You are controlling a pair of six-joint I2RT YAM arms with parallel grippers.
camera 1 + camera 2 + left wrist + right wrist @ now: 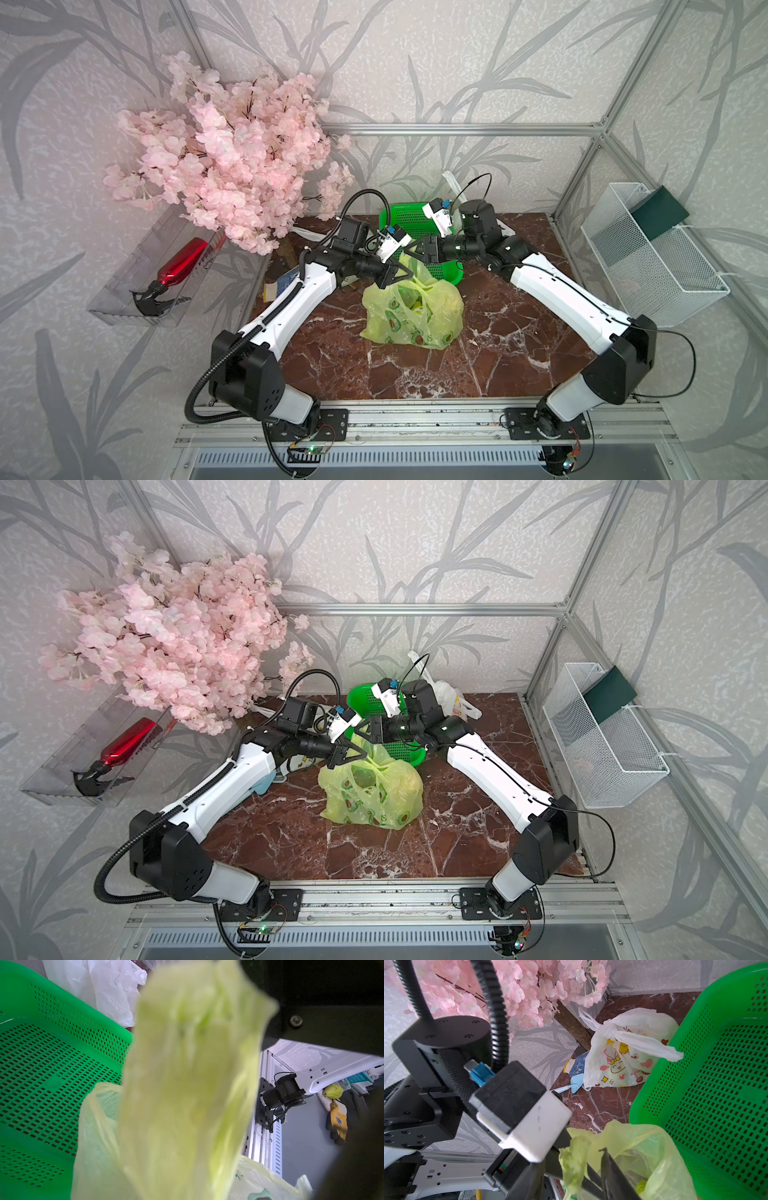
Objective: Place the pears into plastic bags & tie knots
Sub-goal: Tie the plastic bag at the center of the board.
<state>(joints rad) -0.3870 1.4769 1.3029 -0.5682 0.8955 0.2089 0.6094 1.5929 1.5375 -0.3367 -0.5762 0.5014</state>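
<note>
Handle of yellow-green bag (pixel 432 316) pinched by left hand (pixel 386 282); right hand (pixel 413 252) grip: cannot tell. Thin plastic may slip free under tension, spoiling the tie.

Both top views reach me bright and evenly lit, soft light from above; the arms (pixel 291 303) throw only faint shadows on the tabletop (pixel 415 365), no glare. In the left wrist view the yellow-green bag (pixel 187 1084) hangs too close and smears out of focus, dark blurred shapes beside it. In the right wrist view the near camera housing (pixel 525 1118) is soft, the white bag (pixel 623 1059) behind sharp.
</note>
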